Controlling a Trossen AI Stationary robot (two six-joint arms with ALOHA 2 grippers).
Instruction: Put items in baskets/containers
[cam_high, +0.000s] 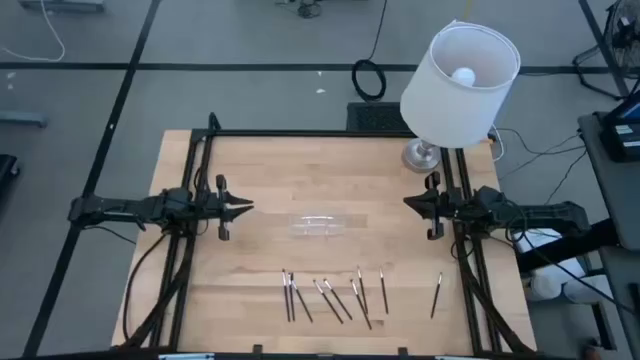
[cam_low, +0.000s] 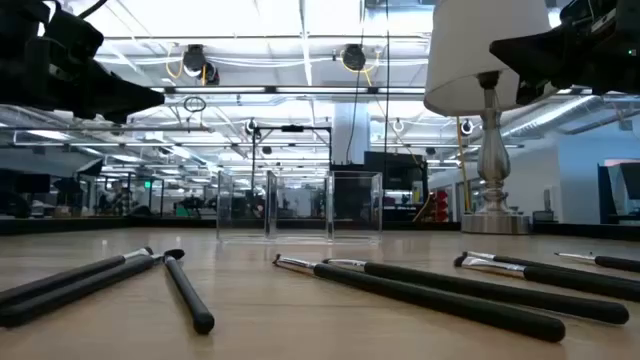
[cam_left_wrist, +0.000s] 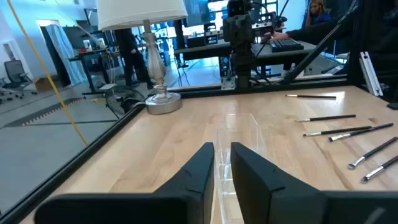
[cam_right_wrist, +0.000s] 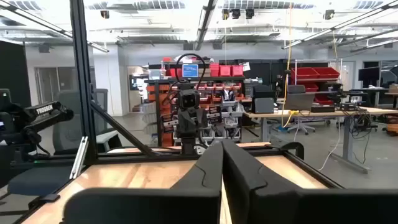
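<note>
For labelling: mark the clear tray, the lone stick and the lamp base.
clear tray (cam_high: 318, 224), high view, its middle.
lone stick (cam_high: 436, 295), high view, mid-shaft.
lamp base (cam_high: 422, 156), high view, visible metal foot.

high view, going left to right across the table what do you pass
left gripper → clear tray → cluster of dark sticks along the near edge → lone stick → right gripper and lamp base at about the same place → lampshade above, leaning right.
</note>
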